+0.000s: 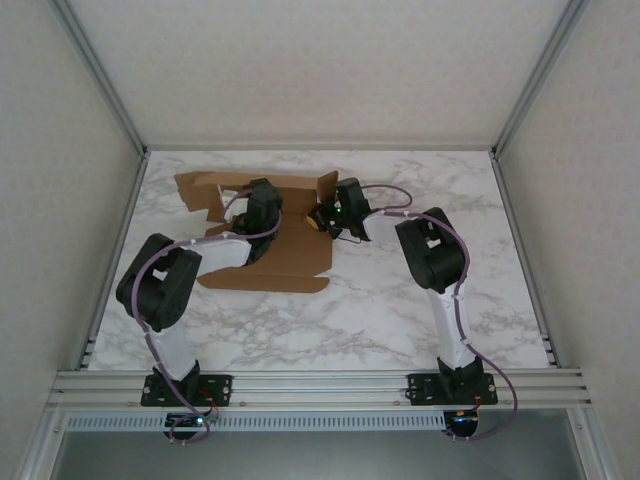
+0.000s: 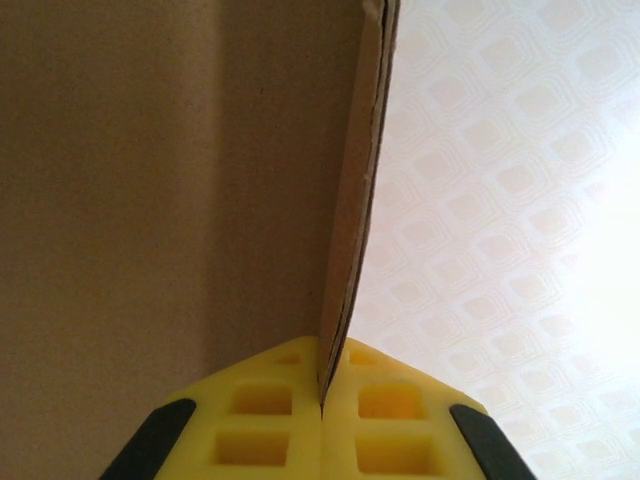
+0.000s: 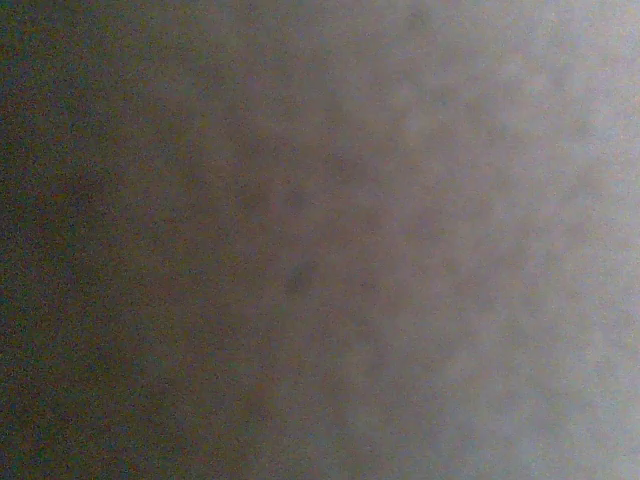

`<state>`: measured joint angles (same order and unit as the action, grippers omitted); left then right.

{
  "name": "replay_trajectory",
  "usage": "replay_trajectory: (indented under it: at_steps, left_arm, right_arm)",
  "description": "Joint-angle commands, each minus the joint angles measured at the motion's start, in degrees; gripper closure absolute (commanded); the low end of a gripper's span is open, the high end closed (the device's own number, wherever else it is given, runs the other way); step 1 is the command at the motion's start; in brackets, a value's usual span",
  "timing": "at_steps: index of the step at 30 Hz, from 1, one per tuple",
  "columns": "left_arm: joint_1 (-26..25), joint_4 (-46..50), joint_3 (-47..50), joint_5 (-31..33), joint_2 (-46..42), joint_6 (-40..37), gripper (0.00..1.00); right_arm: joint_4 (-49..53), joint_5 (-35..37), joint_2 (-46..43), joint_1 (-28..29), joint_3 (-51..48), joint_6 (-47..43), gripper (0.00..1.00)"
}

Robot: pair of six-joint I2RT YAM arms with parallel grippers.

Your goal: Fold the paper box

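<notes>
Early to middle stage, judging by the layout; paper box (image 1: 285, 255) in the upper middle of the top view, on the marble table (image 1: 400, 310), a die-cut sheet only partly raised; base panel flat; left flap (image 1: 195, 190) lifted and crumpled at upper left, right flap (image 1: 327, 185) tilted up at upper centre; front flap (image 1: 265, 283) flat toward the lower edge of the sheet.

Left gripper (image 1: 262, 197) over the back of the sheet; in the left wrist view, left gripper (image 2: 322, 400) pinched tight on the thin edge of an upright cardboard panel (image 2: 150, 200), yellow pads meeting on the board with no gap.

Right gripper (image 1: 325, 215) just beside the right flap, closed; impossible to tell whether on cardboard or on nothing, with the right wrist view a grey-brown blur pressed close to some surface.

Left to do, probably: walls squared up, side flaps tucked, front flap and lid brought over and slotted; no closed box shape yet.

Edges and room: held panel edge slightly bowed, so risk of creasing under a hard pull; back wall near the upper edge of the sheet, little slack there; bare marble at lower centre and right of the frame, ample for swinging either arm; both wrists near each other over the sheet, hence some care against a clash.
</notes>
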<state>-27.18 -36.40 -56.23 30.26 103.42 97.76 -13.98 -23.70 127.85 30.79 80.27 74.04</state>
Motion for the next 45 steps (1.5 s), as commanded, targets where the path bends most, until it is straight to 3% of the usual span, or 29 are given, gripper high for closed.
replay_trajectory:
  at_steps: [1, 8, 13, 16, 22, 25, 28, 31, 36, 39, 45]
  left_arm:
    - [-0.77, 4.86, 1.62, -1.41, -0.99, 1.56, 1.0]
    - [-0.46, 7.9, 1.36, -0.48, -1.77, 1.56, 1.0]
    - [-0.24, 9.34, 0.8, -0.21, -2.07, 1.56, 1.0]
    - [-0.24, 9.95, 0.42, -0.16, -2.08, 1.47, 1.0]
    - [-0.24, 10.99, 0.15, -0.22, -2.14, 1.47, 1.0]
    - [-0.24, 11.39, -0.02, -0.36, -2.24, 1.56, 1.0]
    - [-0.23, 11.95, -0.55, -0.81, -2.07, 1.62, 1.0]
    - [-0.22, 12.47, -0.89, -1.31, -1.98, 1.91, 1.0]
    - [-0.24, 13.28, -1.43, -1.59, -1.87, 1.91, 1.0]
    - [-0.22, 13.29, -1.43, -1.73, -1.86, 2.08, 1.0]
    - [-0.24, 13.24, -0.75, -1.92, -1.9, 2.74, 1.0]
  right_arm:
    - [3.28, 0.7, -1.05, -0.02, -1.53, -4.25, 0.91]
    - [1.07, -3.44, -10.1, -2.78, -8.62, -10.75, 0.87]
    - [9.24, -6.42, -17.37, -3.89, -9.8, -20.92, 0.86]
    - [16.28, -0.82, -24.11, -4.32, -11.07, -28.37, 0.87]
    - [15.01, 7.07, -36.06, -10.26, -14.81, -31.34, 0.95]
    - [18.66, 10.5, -33.68, -13.82, -10.77, -32.81, 0.98]
    - [23.55, 10.37, -25.23, -15.61, -2.29, -37.49, 0.99]
    - [25.44, 9.54, -19.0, -14.89, 3.65, -48.53, 0.96]
    - [6.18, 16.63, -23.86, -12.38, -8.5, -70.91, 0.94]
    - [12.46, 18.56, -22.83, -12.56, -5.5, -76.99, 0.98]
    - [6.93, 20.74, -22.83, -12.89, -10.01, -93.44, 0.91]
